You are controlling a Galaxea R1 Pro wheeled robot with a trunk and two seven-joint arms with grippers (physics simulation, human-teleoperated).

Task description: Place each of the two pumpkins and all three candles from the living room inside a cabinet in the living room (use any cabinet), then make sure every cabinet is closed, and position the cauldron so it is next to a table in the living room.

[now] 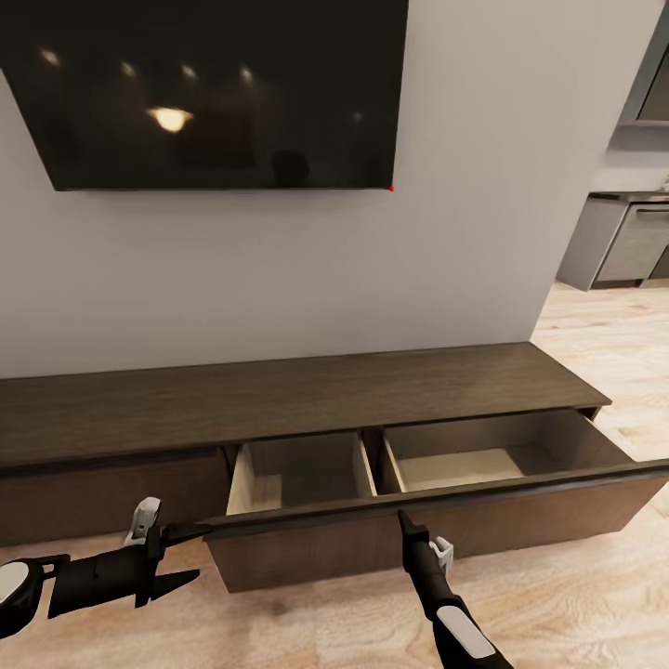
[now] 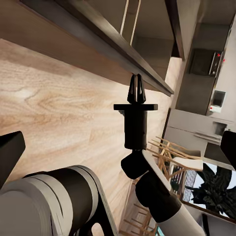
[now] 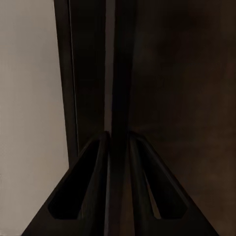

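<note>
The long dark-brown cabinet stands against the wall with its wide drawer pulled out. Both beige compartments inside are empty. My right gripper points up at the drawer front's top edge and is shut on that rim; the right wrist view shows the dark edge running between its fingers. My left gripper hangs open beside the drawer's left corner, its upper finger close to that corner. From the left wrist, the right gripper sits just under the drawer rim. Pumpkins, candles, cauldron and coffee table are out of view.
A large black TV hangs on the wall above the cabinet. Light wood floor lies in front. Grey kitchen units stand at the far right. A wooden chair frame and a dark plant appear behind my arms.
</note>
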